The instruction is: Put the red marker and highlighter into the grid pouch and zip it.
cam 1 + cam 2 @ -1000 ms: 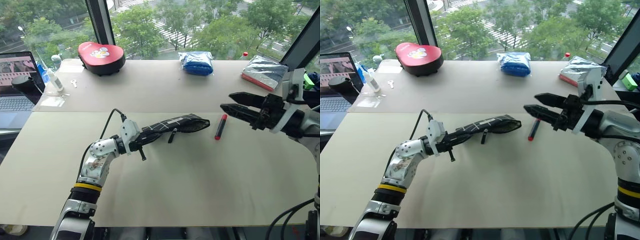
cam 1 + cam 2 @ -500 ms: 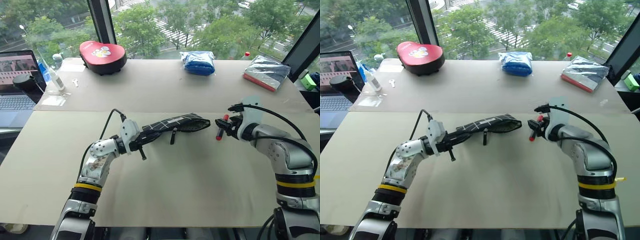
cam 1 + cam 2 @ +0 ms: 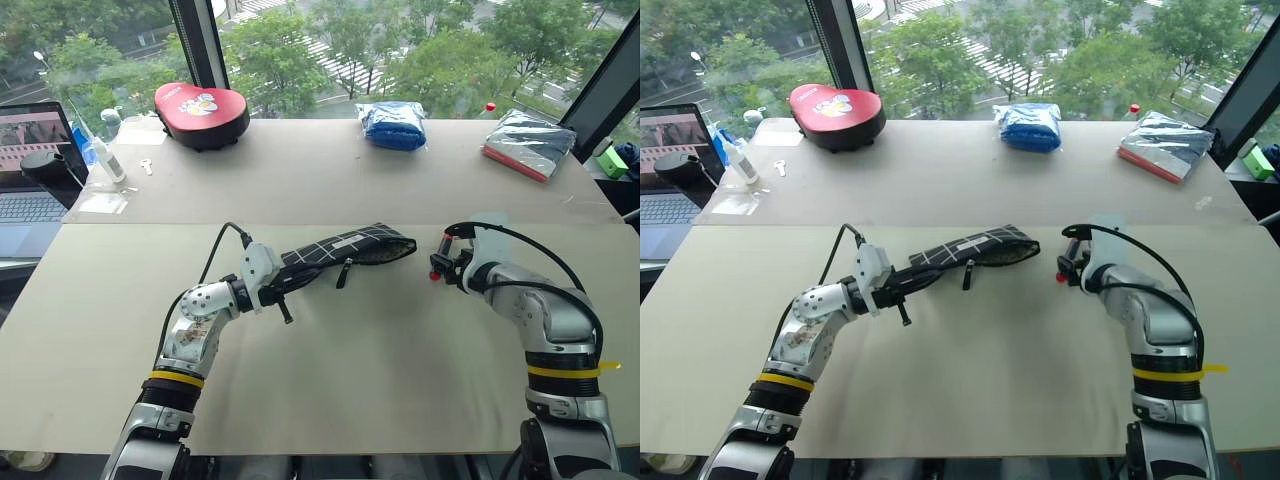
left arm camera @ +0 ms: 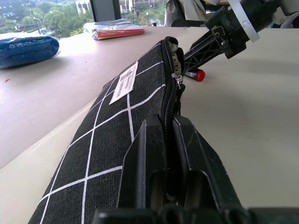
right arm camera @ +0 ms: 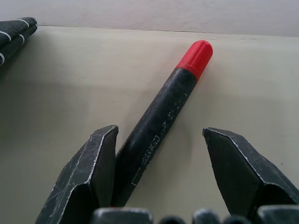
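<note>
The grid pouch [image 3: 345,249], black with white lines and a white label, lies lifted at one end across the table's middle. My left gripper [image 4: 170,154] is shut on its zipper edge at the near end. The far end's mouth gapes, and the pouch's pale greenish lining shows in it. Just right of that mouth lies the red marker [image 5: 163,116], black barrel with a red cap. My right gripper [image 5: 161,135] is low over it and open, one finger on each side of the barrel, the left finger close against it.
Along the back edge sit a red padded case [image 3: 203,103], a blue cloth bundle [image 3: 392,125] and a silver-and-red packet [image 3: 528,143]. A laptop [image 3: 30,170] and a small bottle [image 3: 108,160] stand at the far left.
My right gripper has come down from above the table's right side and tilted downward, so that it now straddles the marker. The left gripper and pouch have stayed still.
</note>
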